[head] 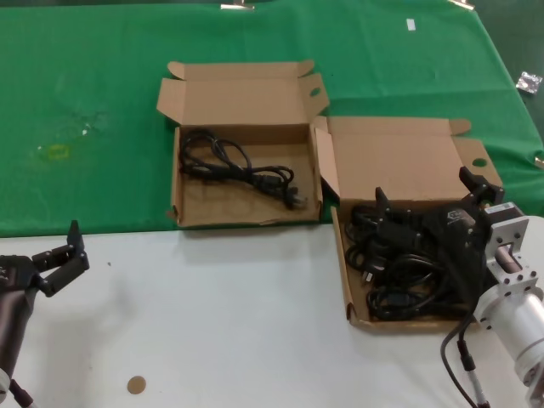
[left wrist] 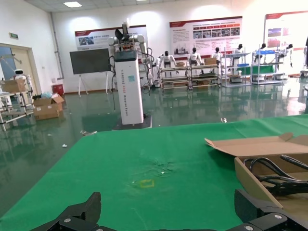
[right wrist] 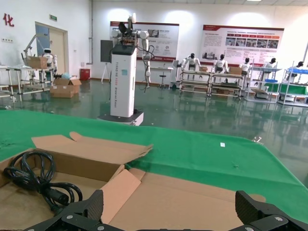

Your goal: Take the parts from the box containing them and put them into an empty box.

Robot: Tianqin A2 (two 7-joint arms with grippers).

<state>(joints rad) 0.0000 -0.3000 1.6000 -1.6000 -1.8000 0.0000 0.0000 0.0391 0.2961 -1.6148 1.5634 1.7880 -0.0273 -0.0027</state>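
The squarer cardboard box stands at the right and holds a pile of black power cords. My right gripper hovers open just over that pile, with nothing between its fingers. In the right wrist view the right gripper faces that box's lid. The wider box at the centre holds one looped cord, which also shows as a cord in the right wrist view. My left gripper waits open over the white table at the near left, away from both boxes. The left gripper faces the green cloth.
Green cloth covers the far half of the table, and white tabletop lies in front. A small brown disc lies near the front edge. A yellowish mark is on the cloth at left. A small packet lies far right.
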